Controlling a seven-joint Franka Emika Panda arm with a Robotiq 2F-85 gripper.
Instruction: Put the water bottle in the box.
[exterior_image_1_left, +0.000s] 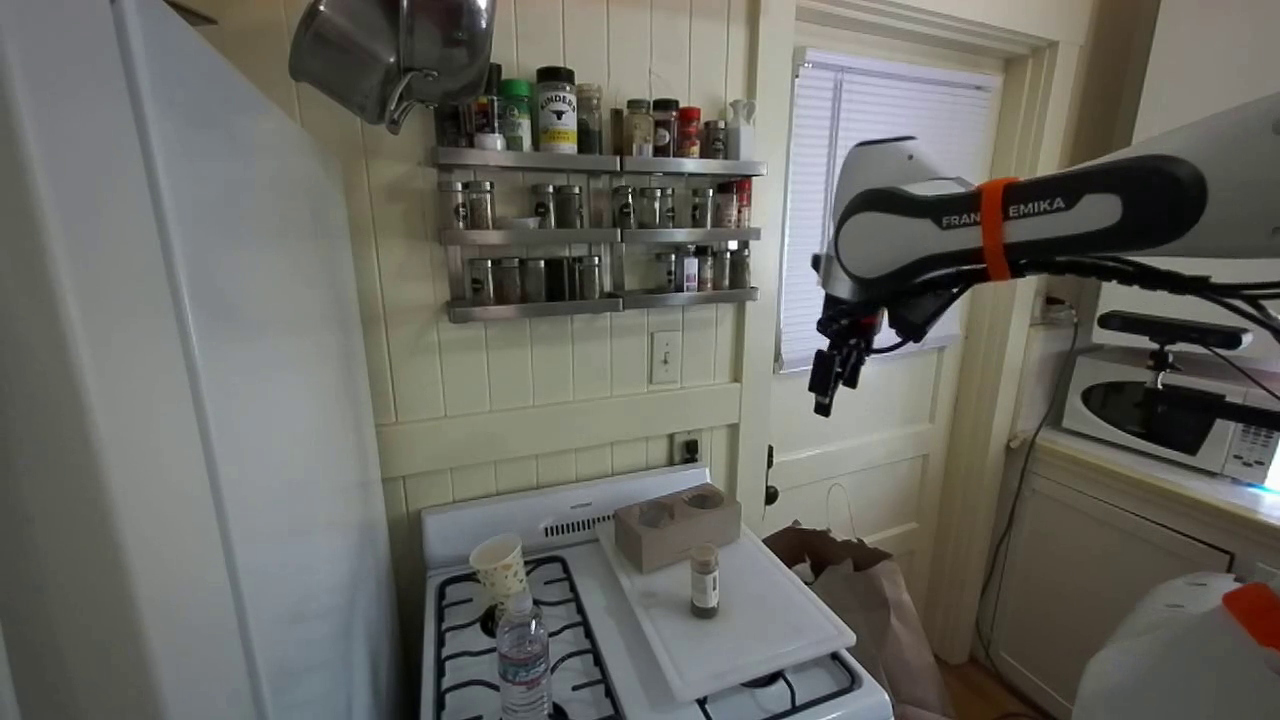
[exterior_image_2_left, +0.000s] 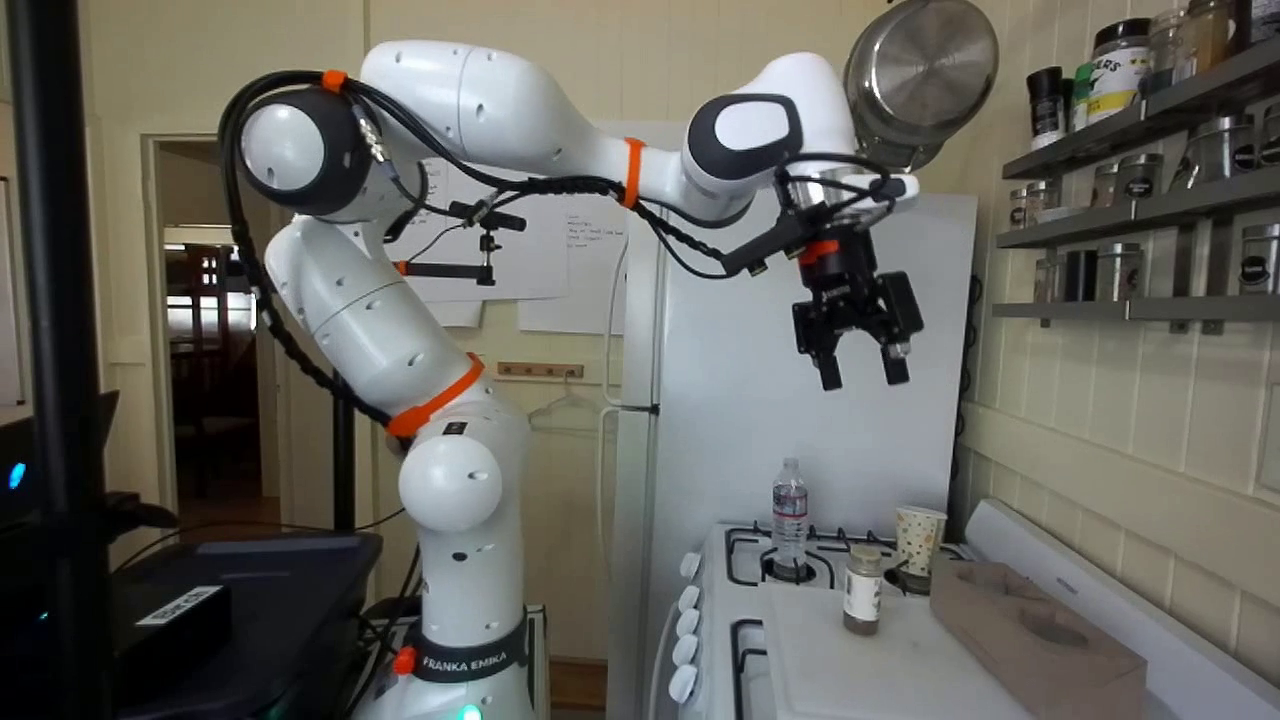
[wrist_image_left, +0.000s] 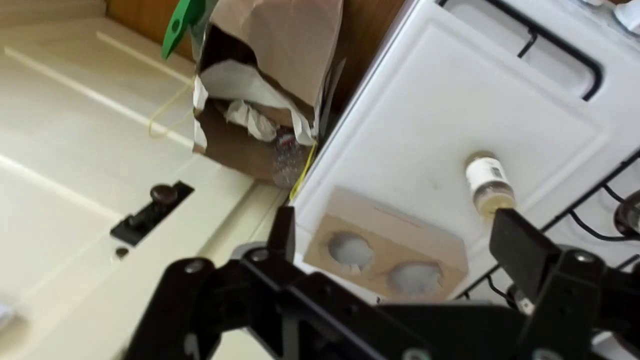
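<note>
Robot hand (exterior_image_2_left: 864, 373) spread wide and holding nothing, raised higher than the water bottle (exterior_image_2_left: 790, 515) and the box (exterior_image_1_left: 675, 542)

The bottle stands upright on the stove worktop (exterior_image_1_left: 622, 625), outside the box, with room around it, probably so the hand can close on it; the box rests on a white board (exterior_image_1_left: 765, 600), holes upward, presumably to take the bottle from above. The hand points down, touching nothing, its two sides well apart

Beige box (exterior_image_1_left: 670, 536); black claw (exterior_image_2_left: 864, 380); pale speckled cup (exterior_image_2_left: 918, 538).
</note>
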